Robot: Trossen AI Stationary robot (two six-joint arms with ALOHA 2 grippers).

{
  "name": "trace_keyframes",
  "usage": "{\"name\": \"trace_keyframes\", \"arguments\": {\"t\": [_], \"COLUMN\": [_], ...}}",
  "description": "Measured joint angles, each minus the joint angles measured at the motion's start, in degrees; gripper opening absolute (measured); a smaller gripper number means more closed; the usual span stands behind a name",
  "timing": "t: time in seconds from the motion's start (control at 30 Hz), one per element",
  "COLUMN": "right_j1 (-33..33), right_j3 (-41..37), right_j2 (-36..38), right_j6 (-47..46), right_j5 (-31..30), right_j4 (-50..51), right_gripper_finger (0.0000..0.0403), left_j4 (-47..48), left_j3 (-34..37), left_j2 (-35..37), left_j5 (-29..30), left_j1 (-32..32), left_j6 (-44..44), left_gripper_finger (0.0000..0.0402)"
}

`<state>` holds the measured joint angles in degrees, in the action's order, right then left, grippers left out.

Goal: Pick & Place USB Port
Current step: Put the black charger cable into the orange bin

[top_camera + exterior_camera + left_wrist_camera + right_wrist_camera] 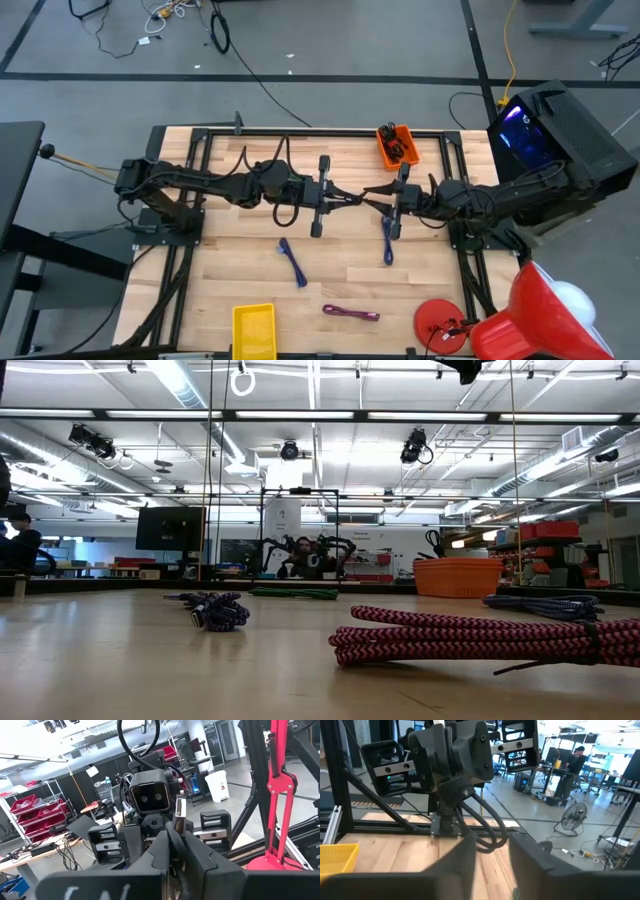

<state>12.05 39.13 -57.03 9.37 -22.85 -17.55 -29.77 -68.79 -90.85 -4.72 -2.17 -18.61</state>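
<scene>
The left gripper (177, 837), its fingers pinched on a silver USB plug (180, 812), faces the right gripper (385, 200) above the middle of the wooden table (220, 255), where the right fingers stand spread, while blue cables (292, 262) lie on the board below them.

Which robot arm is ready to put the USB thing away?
Probably the right. The left gripper is shut on the USB plug, but it is handing it over. The right gripper is closing to take it mid-table, fingers apart, and seems empty.
</scene>
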Motion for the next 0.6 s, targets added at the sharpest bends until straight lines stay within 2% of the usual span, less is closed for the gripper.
{"name": "trace_keyframes", "arguments": {"t": [0.07, 0.1, 0.4, 0.6], "right_j1": [-0.02, -0.02, 0.02, 0.00], "right_j3": [0.00, 0.00, 0.00, 0.00], "right_j2": [0.01, 0.01, 0.01, 0.06], "right_j6": [0.63, 0.94, 0.76, 0.36], "right_j5": [-0.27, -0.27, -3.26, -7.58], "right_j4": [-0.04, -0.12, -0.06, 0.58], "right_gripper_finger": [0.0032, 0.0018, 0.0003, 0.0001], "left_j4": [0.04, 0.04, 0.10, 0.72], "left_j3": [0.00, 0.00, 0.00, 0.00], "left_j2": [0.00, 0.00, -0.02, -0.02], "left_j5": [-0.21, -0.19, 0.28, 4.80], "left_j1": [-0.02, -0.02, 0.02, 0.14], "left_j6": [0.02, 0.15, 2.23, 3.02], "left_gripper_finger": [0.0027, 0.0027, 0.0039, 0.0065]}}
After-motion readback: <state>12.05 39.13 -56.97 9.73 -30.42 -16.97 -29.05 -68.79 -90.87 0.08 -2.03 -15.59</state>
